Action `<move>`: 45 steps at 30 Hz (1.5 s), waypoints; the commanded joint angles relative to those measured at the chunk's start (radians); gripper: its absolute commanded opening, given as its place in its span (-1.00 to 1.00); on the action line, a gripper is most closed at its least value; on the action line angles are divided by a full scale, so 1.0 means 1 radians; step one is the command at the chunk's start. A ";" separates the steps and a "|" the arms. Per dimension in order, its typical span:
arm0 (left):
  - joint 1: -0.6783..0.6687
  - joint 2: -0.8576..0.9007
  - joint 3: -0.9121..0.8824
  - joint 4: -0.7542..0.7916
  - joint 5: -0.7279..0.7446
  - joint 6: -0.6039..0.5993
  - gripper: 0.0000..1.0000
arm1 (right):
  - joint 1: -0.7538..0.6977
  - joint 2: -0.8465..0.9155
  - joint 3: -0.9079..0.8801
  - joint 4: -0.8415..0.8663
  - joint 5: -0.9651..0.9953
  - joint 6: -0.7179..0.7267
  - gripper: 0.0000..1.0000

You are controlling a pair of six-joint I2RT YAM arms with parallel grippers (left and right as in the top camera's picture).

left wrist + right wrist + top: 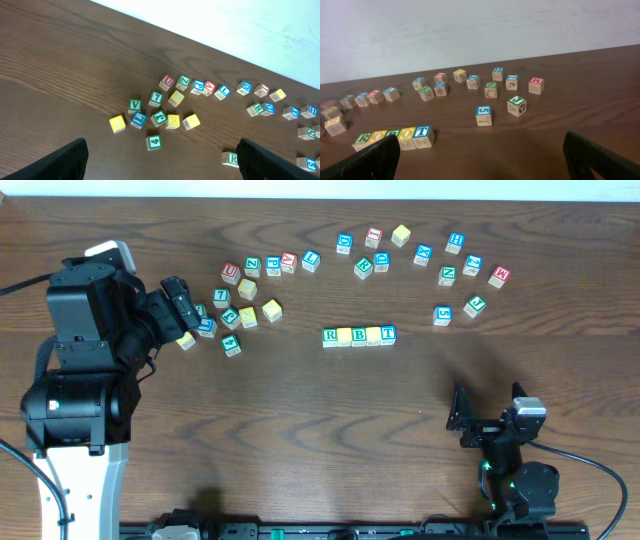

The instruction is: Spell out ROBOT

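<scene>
**Cubes spell ROBOT in mid-tabletop; both tools apart and empty**

Five small wooden cubes make one straight row [359, 335] near the middle of the tabletop [300, 440], side by side and touching. From the left edge toward the right edge they run: a green R [330, 336], a plain yellow face [344, 335], a green B [358, 335], a second yellow face [373, 334] and a blue T [388, 334]. In the right wrist view the row shows O's on the two yellow cubes and reads ROBOT.

Loose cubes [247, 288] lie in a bunch toward the left edge. More of them [455, 242] curve along the far edge toward the right corner.

The left tool [188, 310] stands over the left-hand bunch. Its fingers [65, 161] are wide apart with nothing between them.

The right tool [488, 408] sits close to the near edge on the right side, well apart from the row. Its fingers [600, 157] are also spread wide and hold nothing.
</scene>
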 commanded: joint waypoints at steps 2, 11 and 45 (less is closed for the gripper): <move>0.005 -0.002 0.016 -0.001 -0.010 -0.001 0.86 | -0.005 -0.007 -0.004 0.000 -0.005 -0.014 0.99; 0.005 -0.002 0.016 -0.027 -0.013 0.003 0.87 | -0.005 -0.007 -0.004 0.000 -0.005 -0.014 0.99; 0.108 -1.006 -1.183 0.745 -0.066 0.187 0.87 | -0.005 -0.007 -0.004 0.000 -0.005 -0.014 0.99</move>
